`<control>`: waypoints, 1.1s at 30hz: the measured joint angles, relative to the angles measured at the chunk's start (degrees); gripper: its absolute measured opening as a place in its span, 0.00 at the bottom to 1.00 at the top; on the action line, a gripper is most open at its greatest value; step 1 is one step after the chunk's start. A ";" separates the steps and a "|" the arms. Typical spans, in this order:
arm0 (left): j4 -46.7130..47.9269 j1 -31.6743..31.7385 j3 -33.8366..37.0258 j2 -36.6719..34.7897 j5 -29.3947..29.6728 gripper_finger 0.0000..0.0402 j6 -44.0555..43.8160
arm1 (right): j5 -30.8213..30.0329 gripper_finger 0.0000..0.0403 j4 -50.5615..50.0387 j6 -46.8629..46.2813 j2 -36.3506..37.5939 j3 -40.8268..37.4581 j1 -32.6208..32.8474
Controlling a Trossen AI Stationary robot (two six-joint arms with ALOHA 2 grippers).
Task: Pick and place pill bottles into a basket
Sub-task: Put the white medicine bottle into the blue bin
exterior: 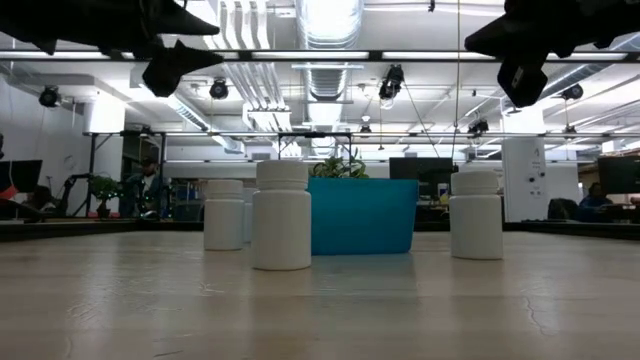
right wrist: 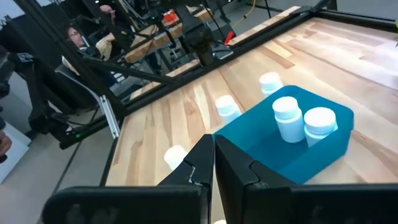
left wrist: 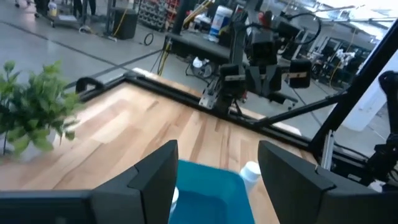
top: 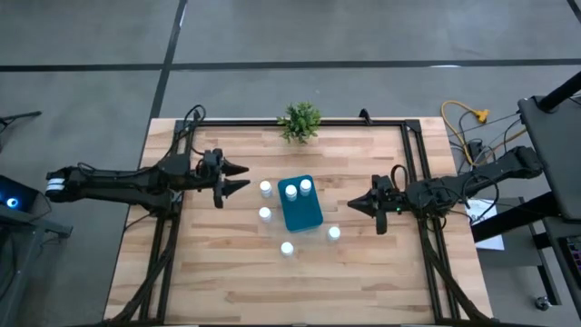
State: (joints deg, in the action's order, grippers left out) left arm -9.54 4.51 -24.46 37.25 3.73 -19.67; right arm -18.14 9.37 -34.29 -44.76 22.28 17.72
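Observation:
The teal-blue basket (top: 300, 207) stands at the table's middle, and two white pill bottles (right wrist: 287, 118) (right wrist: 320, 124) stand upright inside it. Several more pill bottles stand on their bases on the wood around it, two at its left (top: 265, 188) (top: 265, 214), one at its near side (top: 287, 248) and one at its right (top: 334, 233). My left gripper (top: 247, 177) hovers open above the table, left of the basket, pointing level at it. My right gripper (top: 351, 205) hovers shut on the basket's right, with nothing between its fingers (right wrist: 214, 163).
A small green potted plant (top: 300, 121) stands at the table's far edge, behind the basket. Black frame rails (top: 413, 173) run along the table's left, right and far sides. Bare wood lies toward the near edge. People sit in the room beyond the table.

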 joint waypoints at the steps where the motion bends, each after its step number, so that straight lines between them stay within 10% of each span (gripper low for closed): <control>1: 0.34 0.00 0.55 -0.45 0.02 0.51 -0.78 | 0.01 0.02 0.40 -0.22 -0.38 0.00 0.00; 19: 6.23 -0.02 1.12 -7.47 0.04 0.49 -1.45 | 0.03 0.02 1.23 -1.69 -0.38 0.00 -2.65; 33: 13.67 -0.02 1.12 -9.53 -0.23 0.02 0.95 | 4.34 0.02 1.34 -3.47 -2.11 0.00 -2.78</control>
State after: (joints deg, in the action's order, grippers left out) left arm 4.13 4.49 -23.33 27.72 3.49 -18.72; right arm -13.80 10.71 -37.76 -46.87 22.28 14.94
